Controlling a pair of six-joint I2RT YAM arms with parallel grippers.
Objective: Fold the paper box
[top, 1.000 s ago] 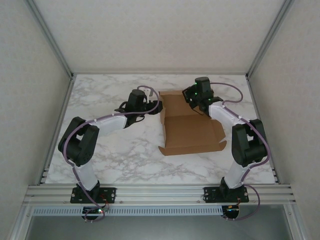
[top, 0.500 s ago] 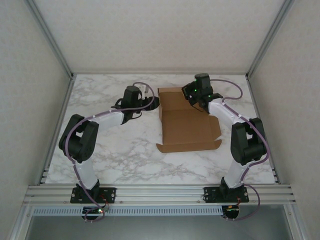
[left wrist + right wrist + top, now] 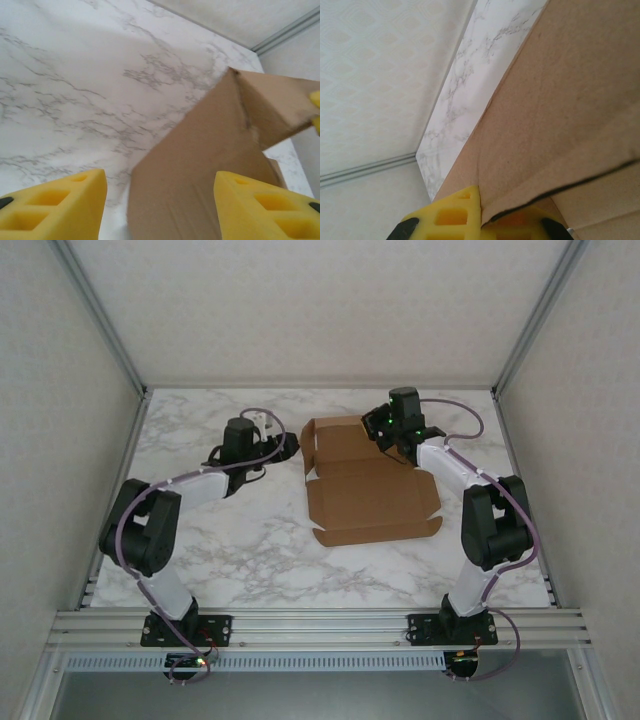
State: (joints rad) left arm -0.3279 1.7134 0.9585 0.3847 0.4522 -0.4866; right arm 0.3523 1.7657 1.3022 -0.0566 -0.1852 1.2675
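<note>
Swung left since a second ago, our left gripper (image 3: pixel 283 446) hangs released beside the paper box (image 3: pixel 370 495), which lies right of the table's (image 3: pixel 250 550) centre. At its far right corner our right gripper (image 3: pixel 388 437) stays clenched on a flap.

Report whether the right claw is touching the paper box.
Touching. The right wrist view shows the right claw shut on the paper box, a cardboard edge pinched between its yellow fingers.
</note>
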